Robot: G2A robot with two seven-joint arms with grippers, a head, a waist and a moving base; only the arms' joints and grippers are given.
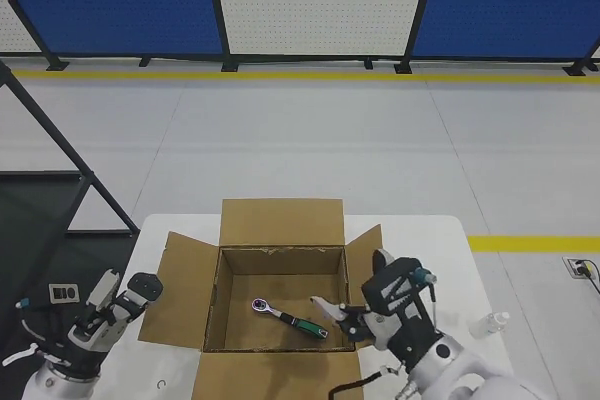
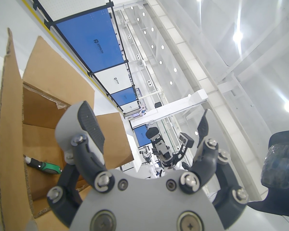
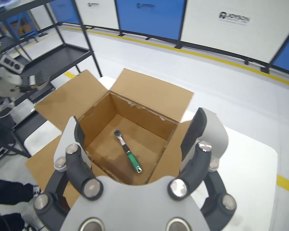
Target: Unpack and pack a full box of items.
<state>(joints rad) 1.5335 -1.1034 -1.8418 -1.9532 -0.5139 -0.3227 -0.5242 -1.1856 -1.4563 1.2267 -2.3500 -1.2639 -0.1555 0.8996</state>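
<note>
The box (image 1: 280,222) stands open on the bench (image 1: 425,250), flaps folded out, leaving the ratchet wrench (image 1: 288,316) on its floor reachable from above. The right hand (image 3: 137,123) hangs over the box's right rim, spread wide and empty, probably lined up for the wrench. The left hand (image 2: 144,111), also spread and empty, sits outside the left flap.

— How many boxes were on the surface (image 1: 430,255)?
— One cardboard box (image 1: 280,218), and I counted four flaps on it.
— And inside it?
— One ratchet wrench (image 1: 288,316) with a green handle.
— Anything else on the surface?
— One small clear bottle (image 1: 489,324).
— Grippers?
— Two, the left gripper (image 2: 145,114) and the right gripper (image 3: 137,121). There was also one black shelf rack (image 1: 20,220) beside the surface.
</note>
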